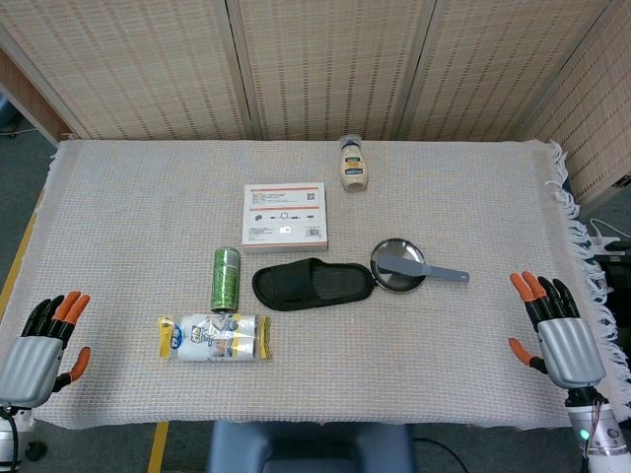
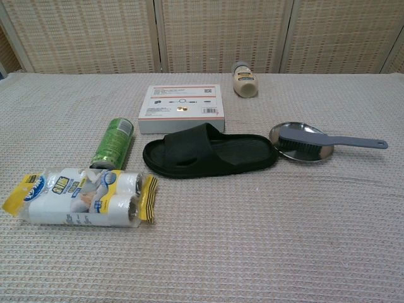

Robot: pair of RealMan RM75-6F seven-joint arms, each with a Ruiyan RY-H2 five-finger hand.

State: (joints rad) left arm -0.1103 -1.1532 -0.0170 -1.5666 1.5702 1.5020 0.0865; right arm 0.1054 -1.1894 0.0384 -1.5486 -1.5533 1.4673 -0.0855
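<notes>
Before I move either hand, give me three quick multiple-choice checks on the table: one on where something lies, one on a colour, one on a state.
1. Where does the brush lie?
A. across the metal dish
B. inside the slipper
C. on the white box

2. What colour is the slipper?
A. white
B. black
C. red

3. How is the can?
A. upright
B. crushed flat
C. lying on its side

Answers:
1 A, its bristles sit on the dish.
2 B, it is all black.
3 C, it lies lengthwise on the cloth.

Woven reed screen panels (image 1: 325, 59) stand behind a table under a beige fringed cloth (image 1: 444, 345).
</notes>
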